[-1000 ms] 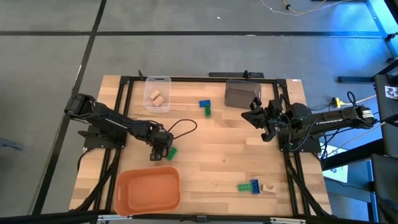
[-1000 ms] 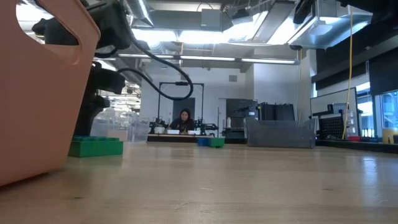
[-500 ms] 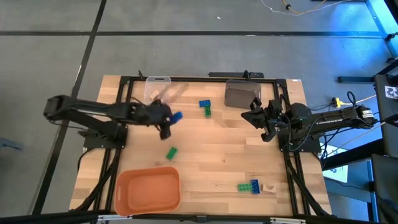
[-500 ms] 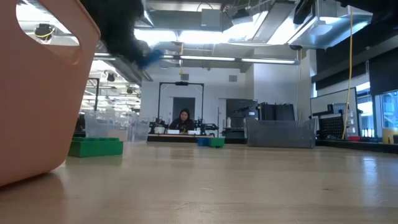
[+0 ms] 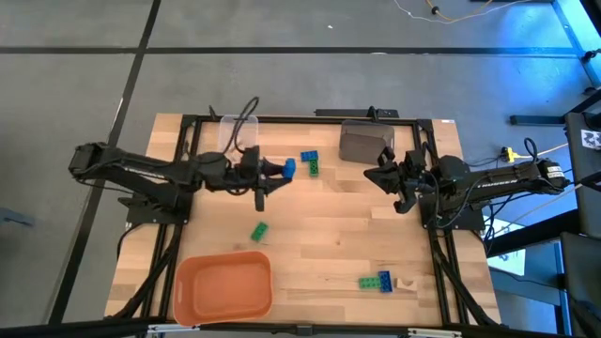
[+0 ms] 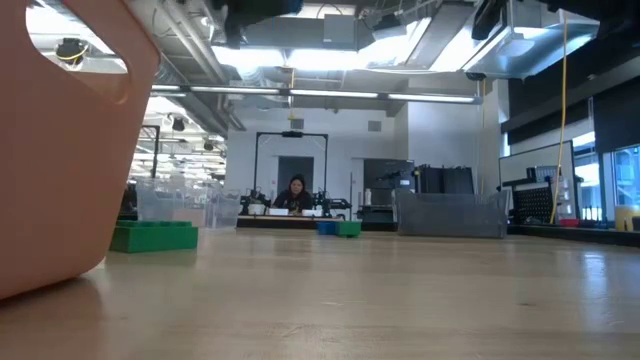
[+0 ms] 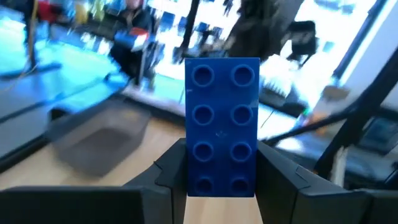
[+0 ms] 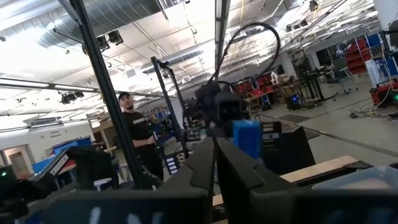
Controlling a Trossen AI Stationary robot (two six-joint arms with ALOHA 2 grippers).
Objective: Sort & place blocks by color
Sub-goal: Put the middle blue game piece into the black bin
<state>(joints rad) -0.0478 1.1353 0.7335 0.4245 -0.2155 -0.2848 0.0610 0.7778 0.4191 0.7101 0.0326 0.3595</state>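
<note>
Both arms are matte black, built of slim boxy links joined by rounded joints. The left arm (image 5: 150, 174) carries a black cable that loops up in an arc behind its wrist, toward twelve o'clock. Its hand (image 7: 222, 171) ends in two flat, dark, angular fingers (image 7: 171, 171). The right arm (image 5: 488, 178) is bulkier at the wrist, with black cables trailing off toward three o'clock; its hand (image 5: 383, 173) shows the same dark fingers (image 8: 199, 168), narrow and straight-edged.

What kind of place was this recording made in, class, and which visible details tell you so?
Probably a robotics lab or workshop. Exposed ceiling ducts and strip lights run overhead, a person sits at a far workbench, and the left gripper carries a blue block over a framed wooden table.
</note>
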